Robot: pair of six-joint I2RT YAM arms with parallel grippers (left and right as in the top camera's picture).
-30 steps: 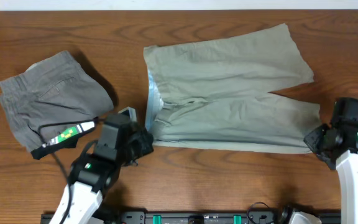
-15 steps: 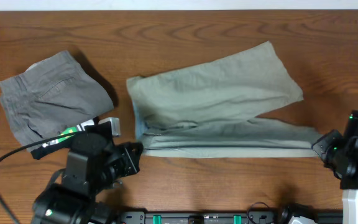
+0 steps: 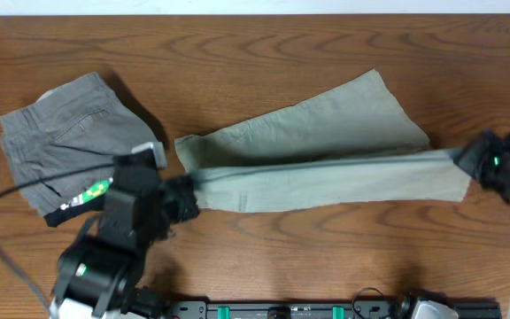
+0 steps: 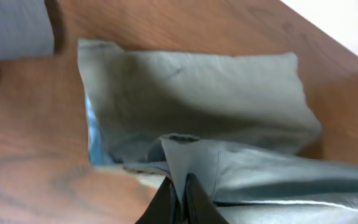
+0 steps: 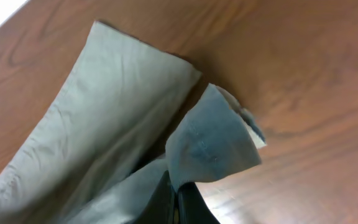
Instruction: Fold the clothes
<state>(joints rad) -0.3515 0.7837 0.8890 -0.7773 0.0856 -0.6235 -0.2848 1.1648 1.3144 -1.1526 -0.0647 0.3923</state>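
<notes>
The brown wooden table (image 3: 264,53) bears wrinkled pale khaki-green cotton shorts (image 3: 326,142) at centre, their near edge stretched taut. Folded darker grey shorts (image 3: 69,146) lie left. The left gripper (image 3: 189,193) is clamped on the waistband end and the right gripper (image 3: 464,161) on a leg hem.

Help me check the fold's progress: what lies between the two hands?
The pale green shorts: their near edge runs straight from the left hand to the right hand, both shut on it. The overhead view shows it.
</notes>
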